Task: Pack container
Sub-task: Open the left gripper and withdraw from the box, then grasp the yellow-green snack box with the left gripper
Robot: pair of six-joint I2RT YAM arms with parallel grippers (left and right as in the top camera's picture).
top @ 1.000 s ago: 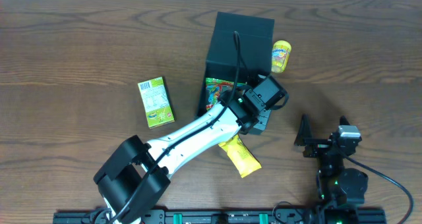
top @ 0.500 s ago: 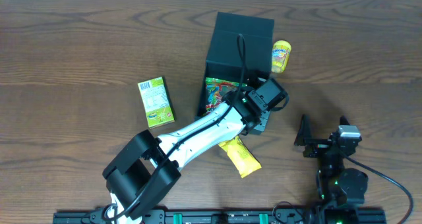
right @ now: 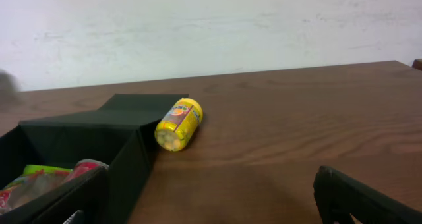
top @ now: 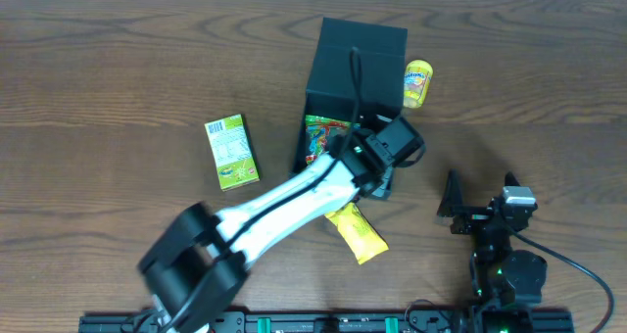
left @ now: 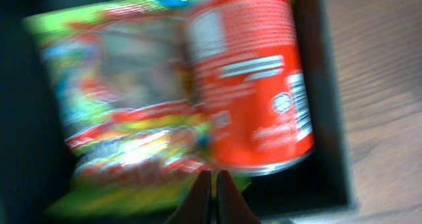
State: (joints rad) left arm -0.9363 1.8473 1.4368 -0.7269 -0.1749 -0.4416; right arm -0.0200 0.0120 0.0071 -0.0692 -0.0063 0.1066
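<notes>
Plainly, white wall [right: 198,26] behind; wood-grain worktop [top: 118,69] smooth, box would likely slide. Container [top: 353,59] centre back, flap open: rigid, matte, probably light; best taken by side walls or flap edge. Inside: soft snack bag [left: 125,112], red can [left: 247,79]. Left end effector [left: 212,184] above them, fingers together, empty. Right end effector [top: 480,204] spread wide, near right.

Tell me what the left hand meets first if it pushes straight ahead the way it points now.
Probably the near end of the red cylindrical can lying in the dark square box, or the green crinkly snack bag beside it. The shut left hand aims at their seam; blur hides depth.
</notes>
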